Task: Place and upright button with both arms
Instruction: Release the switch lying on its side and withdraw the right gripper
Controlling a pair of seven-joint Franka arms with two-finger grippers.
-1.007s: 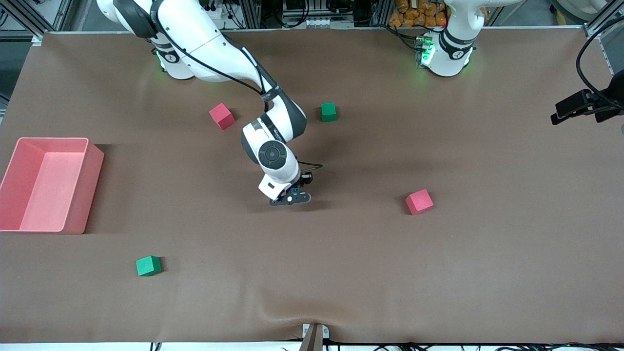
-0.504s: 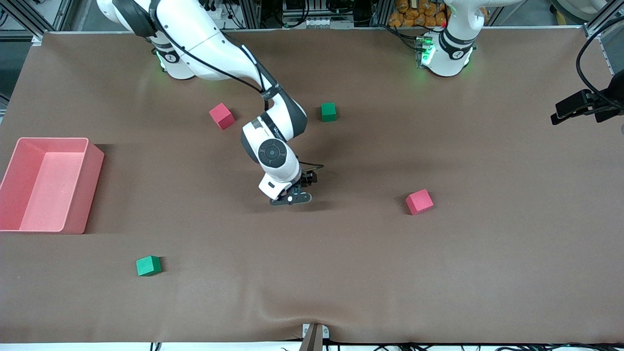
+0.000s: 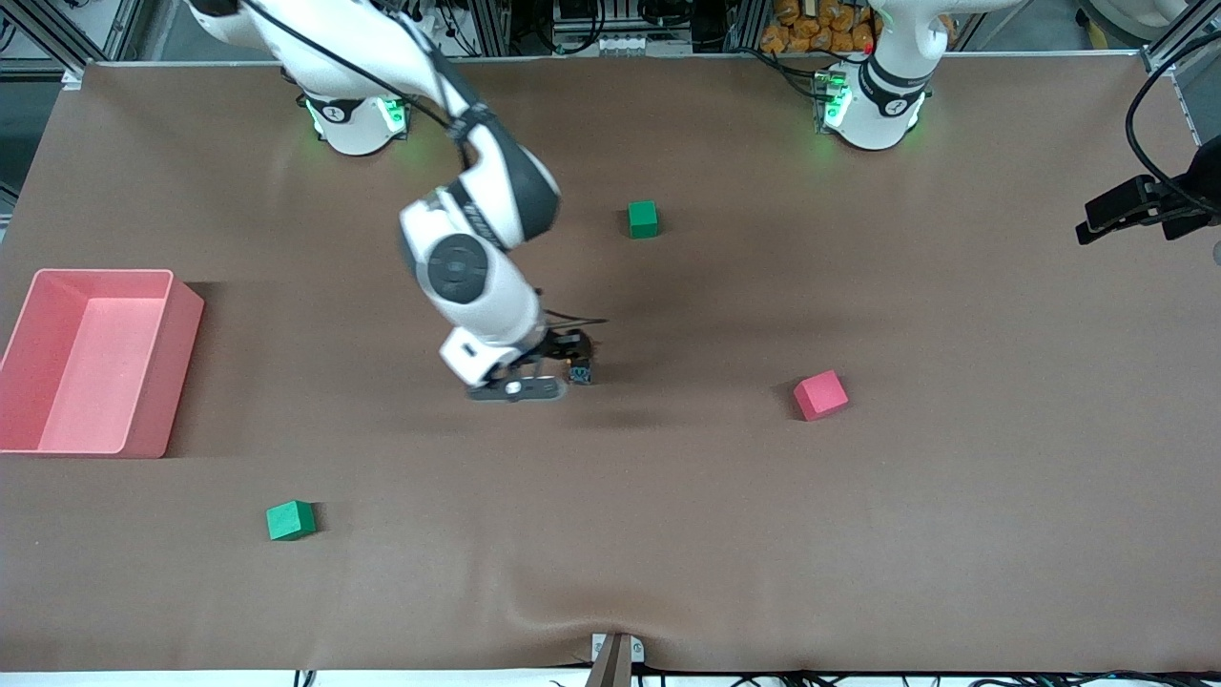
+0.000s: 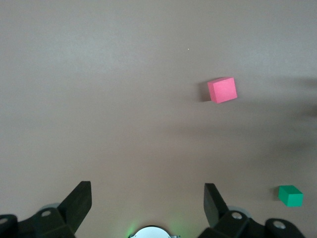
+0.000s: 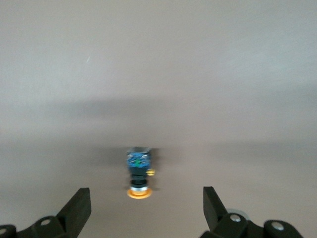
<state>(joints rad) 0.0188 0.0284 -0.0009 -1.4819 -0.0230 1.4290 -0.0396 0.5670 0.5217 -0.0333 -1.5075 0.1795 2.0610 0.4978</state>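
Note:
The button (image 3: 580, 370) rests on the brown table near its middle, free of any grip. In the right wrist view the button (image 5: 138, 174) shows a blue base, a black body and an orange cap, with the cap end toward my gripper. I cannot tell whether it lies on its side or stands on its cap. My right gripper (image 3: 564, 361) hangs open just beside and above it, and its fingers (image 5: 79, 203) stand wide apart with nothing between them. My left gripper (image 4: 147, 194) is open high over the table near its own base and waits.
A pink bin (image 3: 176, 372) stands at the right arm's end of the table. A red cube (image 3: 820, 394) lies toward the left arm's end. One green cube (image 3: 642, 218) sits farther from the camera than the button, another green cube (image 3: 290, 520) nearer.
My right gripper opened and let go of the button, which stays on the table. The right arm rose and swung toward its own end, now covering the red cube near its base.

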